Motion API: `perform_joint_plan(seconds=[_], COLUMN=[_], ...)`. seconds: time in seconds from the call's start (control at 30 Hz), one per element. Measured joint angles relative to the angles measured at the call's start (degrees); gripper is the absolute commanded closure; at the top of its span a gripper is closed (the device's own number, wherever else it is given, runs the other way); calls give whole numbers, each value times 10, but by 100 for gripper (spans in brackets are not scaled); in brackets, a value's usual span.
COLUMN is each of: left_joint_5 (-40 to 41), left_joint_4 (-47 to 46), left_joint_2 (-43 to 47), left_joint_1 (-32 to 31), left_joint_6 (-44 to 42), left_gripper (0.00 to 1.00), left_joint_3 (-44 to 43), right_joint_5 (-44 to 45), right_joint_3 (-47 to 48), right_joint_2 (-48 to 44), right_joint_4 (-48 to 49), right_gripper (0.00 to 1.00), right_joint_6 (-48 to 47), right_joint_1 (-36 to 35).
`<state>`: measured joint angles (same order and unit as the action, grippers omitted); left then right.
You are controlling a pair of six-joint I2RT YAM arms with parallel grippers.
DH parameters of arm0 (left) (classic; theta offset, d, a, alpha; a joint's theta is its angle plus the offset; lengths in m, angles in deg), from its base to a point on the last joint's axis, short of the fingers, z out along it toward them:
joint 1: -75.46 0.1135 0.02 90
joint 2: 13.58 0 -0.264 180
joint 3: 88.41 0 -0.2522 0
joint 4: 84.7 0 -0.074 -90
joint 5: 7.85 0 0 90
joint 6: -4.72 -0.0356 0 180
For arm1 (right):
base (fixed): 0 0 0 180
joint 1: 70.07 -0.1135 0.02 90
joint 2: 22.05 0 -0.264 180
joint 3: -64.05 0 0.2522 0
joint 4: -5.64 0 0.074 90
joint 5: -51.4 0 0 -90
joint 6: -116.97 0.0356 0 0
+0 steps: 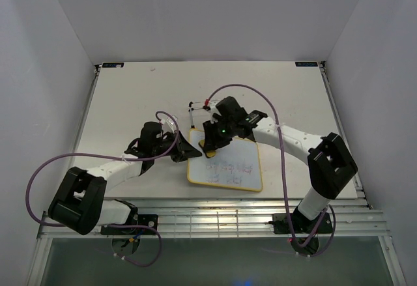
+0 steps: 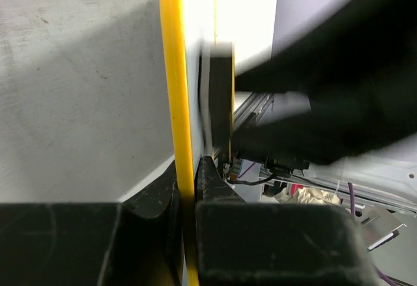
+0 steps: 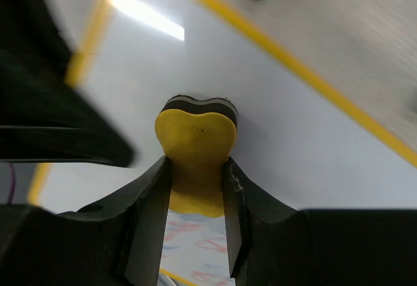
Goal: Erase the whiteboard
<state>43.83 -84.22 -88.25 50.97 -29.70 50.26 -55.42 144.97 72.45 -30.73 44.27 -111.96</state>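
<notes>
Left tool [image 2: 189, 234] clamps the 9 o'clock frame of the whiteboard [image 1: 240, 154], which lies near the centre of the surface [image 1: 130, 97]. Right tool [image 3: 195, 169] pinches the eraser [image 3: 195, 139] at the board's 11 o'clock corner; press flat and sweep toward the 6 o'clock scribbles [image 1: 228, 167].

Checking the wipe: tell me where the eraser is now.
The eraser sits pinched in the right gripper, against the far left part of the whiteboard in the top view, just beyond the scribbles.

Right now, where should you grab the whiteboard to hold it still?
Pinch the whiteboard by its thin yellow frame on the left edge, coming in from the left, as the left gripper does. It is flat, so only the rim fits between fingers.
</notes>
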Motion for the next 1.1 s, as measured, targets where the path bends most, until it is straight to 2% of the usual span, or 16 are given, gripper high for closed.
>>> perform_joint_plan(seconds=[0.07, 0.1, 0.23, 0.37, 0.57, 0.67, 0.8, 0.93, 1.03, 1.1], left_joint_5=[0, -5, -9, 1, 30, 42, 47, 47, 49, 50], left_joint_4=[0, 5, 8, 0, 1, 1, 1, 1, 0, -1], left_joint_2=[0, 1, 3, 6, 44, 57, 57, 55, 52, 49], left_joint_1=[0, 2, 4, -2, -10, -10, -10, -9, -5, -5], left_joint_6=[0, -2, -2, 5, 19, 20, 21, 23, 24, 25], left_gripper=[100, 100, 100, 100, 100, 100, 100, 100, 100, 100], left_joint_3=[0, 2, 15, 19, 30, 30, 30, 30, 30, 30], right_joint_5=[-8, 17, 24, -10, -16, -5, -5, 3, 7, 3], right_joint_3=[30, 38, 20, -66, -214, -234, -233, -215, -181, -160], right_joint_2=[7, 9, 6, -40, -123, -130, -130, -131, -136, -134], right_joint_4=[7, 4, 12, 66, 60, 41, 40, 32, 43, 56], right_gripper=[91, 91, 91, 91, 91, 92, 92, 92, 92, 92], right_joint_6=[9, 2, 15, 29, 33, 31, 22, 24, 49, 66], right_joint_1=[-56, -77, -80, -33, 112, 147, 147, 99, 17, -63])
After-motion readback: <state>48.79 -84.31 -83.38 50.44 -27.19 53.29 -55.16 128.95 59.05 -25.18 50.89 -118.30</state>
